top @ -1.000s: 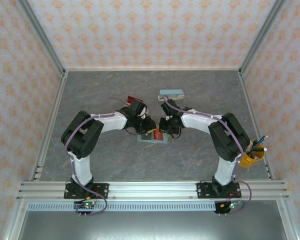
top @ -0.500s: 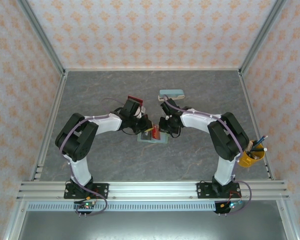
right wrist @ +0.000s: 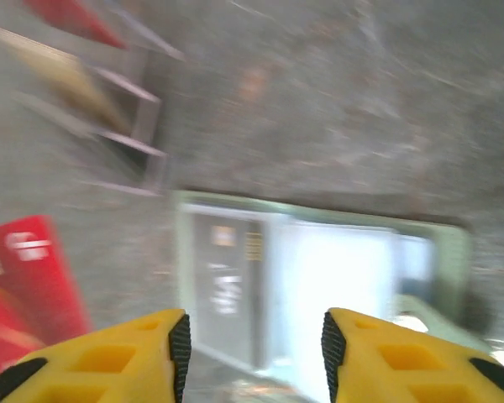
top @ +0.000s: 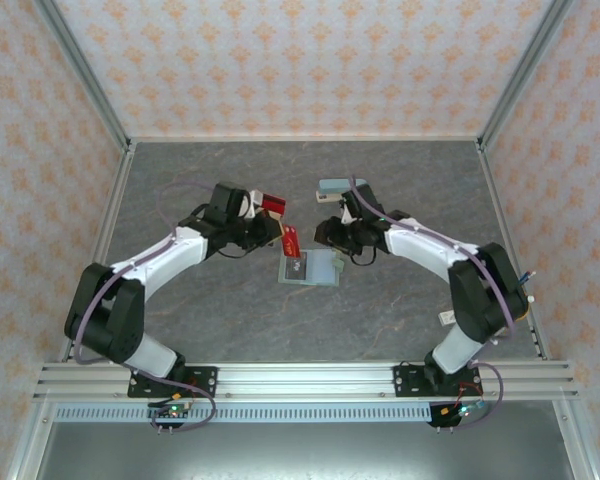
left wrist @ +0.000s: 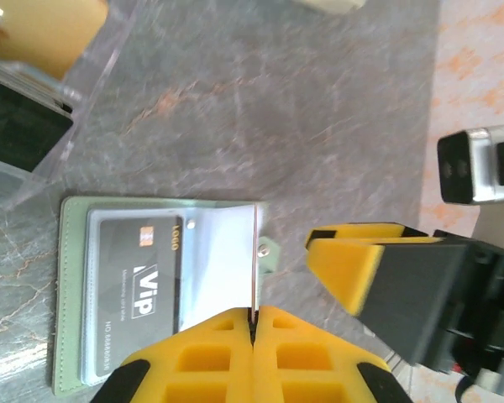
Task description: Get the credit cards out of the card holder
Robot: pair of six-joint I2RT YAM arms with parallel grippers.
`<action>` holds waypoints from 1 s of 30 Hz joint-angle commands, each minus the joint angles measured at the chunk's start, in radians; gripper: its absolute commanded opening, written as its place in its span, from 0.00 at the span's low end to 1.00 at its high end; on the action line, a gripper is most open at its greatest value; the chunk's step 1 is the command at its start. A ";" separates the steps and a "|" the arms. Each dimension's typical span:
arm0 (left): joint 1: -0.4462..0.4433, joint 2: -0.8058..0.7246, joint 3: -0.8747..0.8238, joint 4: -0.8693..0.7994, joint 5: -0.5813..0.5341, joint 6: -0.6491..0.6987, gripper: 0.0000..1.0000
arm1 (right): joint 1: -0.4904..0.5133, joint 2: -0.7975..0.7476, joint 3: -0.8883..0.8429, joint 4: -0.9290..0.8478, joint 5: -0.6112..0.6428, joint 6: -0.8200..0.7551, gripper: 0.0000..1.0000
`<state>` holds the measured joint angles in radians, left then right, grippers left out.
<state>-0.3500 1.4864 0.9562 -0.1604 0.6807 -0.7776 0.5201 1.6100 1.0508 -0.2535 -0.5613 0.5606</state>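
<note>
Left wrist | left pincer (left wrist: 254, 317) closed on thin red credit card (top: 290, 238), near sage-green bifold card holder (left wrist: 71, 294) | right pincer (right wrist: 250, 336) wide, empty | risk: card dropped if edge-pinch slackened.

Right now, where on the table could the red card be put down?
The wide bare strip of table between the card holder and the front rail looks best. The far corners are free too. The middle is crowded: left gripper holding the red card, right gripper, holder, teal case.
</note>
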 commanded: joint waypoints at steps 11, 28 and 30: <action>0.044 -0.112 -0.074 0.373 0.016 -0.287 0.00 | -0.008 -0.005 -0.027 0.602 -0.319 0.409 0.73; 0.081 -0.138 -0.125 0.440 -0.001 -0.374 0.00 | -0.005 0.011 -0.046 0.710 -0.417 0.529 0.34; 0.082 -0.138 -0.126 0.435 -0.003 -0.373 0.00 | -0.005 0.008 -0.043 0.700 -0.413 0.524 0.27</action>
<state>-0.2722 1.3655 0.8421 0.2504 0.6804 -1.1450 0.5076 1.6222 1.0096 0.3901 -0.9283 1.0786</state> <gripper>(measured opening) 0.064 0.292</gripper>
